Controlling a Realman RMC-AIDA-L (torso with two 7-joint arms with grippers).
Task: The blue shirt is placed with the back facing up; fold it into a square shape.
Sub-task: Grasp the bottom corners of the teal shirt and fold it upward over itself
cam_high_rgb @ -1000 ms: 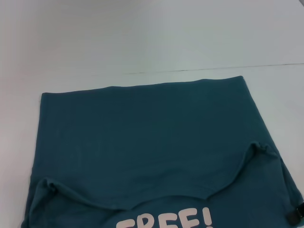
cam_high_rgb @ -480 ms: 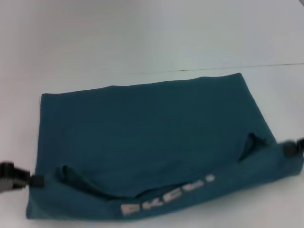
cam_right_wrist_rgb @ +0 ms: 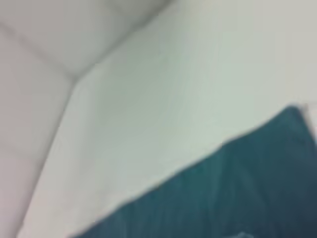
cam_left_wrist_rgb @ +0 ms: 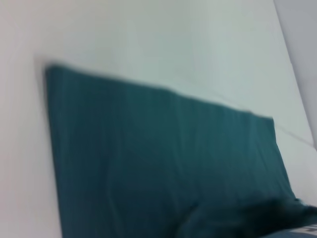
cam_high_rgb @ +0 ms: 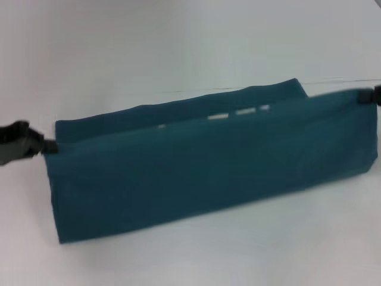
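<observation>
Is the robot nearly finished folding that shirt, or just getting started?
Midway. The blue shirt is already narrowed into a band. The left gripper and right gripper hold a raised edge, carrying it toward the far hem. Laying it flat and squaring up remain.

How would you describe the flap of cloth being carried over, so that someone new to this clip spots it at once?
On the white table lies the blue shirt, the only cloth there. Its near layer hangs stretched between the left gripper and the right gripper, each at one upper corner. Unlike the flat layer behind, it stands raised, with bits of white lettering showing along its top edge.
</observation>
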